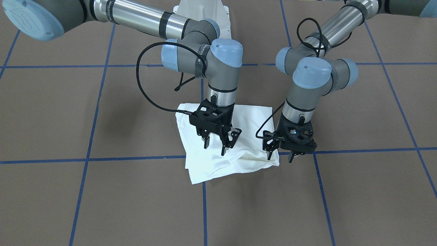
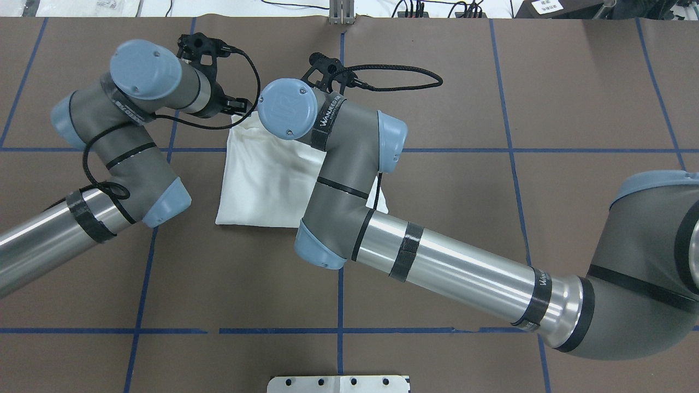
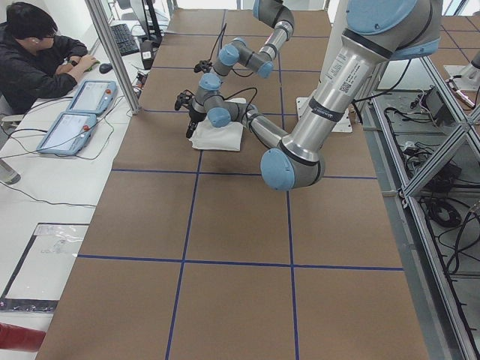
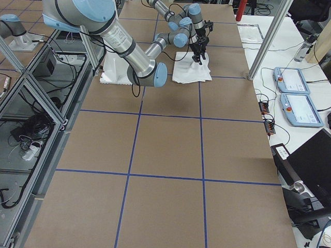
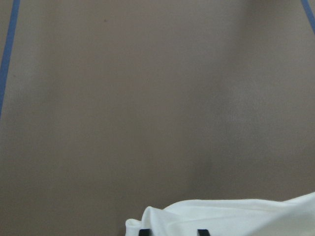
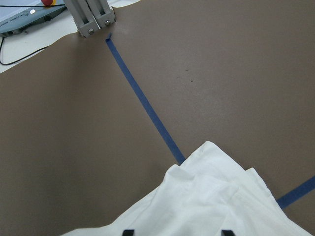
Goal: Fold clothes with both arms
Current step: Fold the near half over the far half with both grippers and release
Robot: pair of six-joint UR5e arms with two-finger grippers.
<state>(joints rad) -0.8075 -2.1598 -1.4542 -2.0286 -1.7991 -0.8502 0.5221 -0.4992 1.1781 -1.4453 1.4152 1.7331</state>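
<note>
The white shirt (image 1: 235,150) lies folded into a rough square on the brown table, also seen in the overhead view (image 2: 262,185). My right gripper (image 1: 215,148) hangs just above the shirt's middle, open, with nothing between its fingers. In the right wrist view (image 6: 177,232) its tips stand wide apart over the cloth (image 6: 206,196). My left gripper (image 1: 280,158) is at the shirt's near corner on my left side, open and empty. The left wrist view (image 5: 173,232) shows its tips apart above the shirt's rumpled edge (image 5: 221,216). No printed text or collar shows.
Blue tape lines (image 1: 136,159) cross the brown table. The white pedestal base (image 2: 338,383) stands at my side of the table. Past the far edge are a metal post (image 6: 91,17), teach pendants (image 3: 79,112) and a seated person (image 3: 37,64).
</note>
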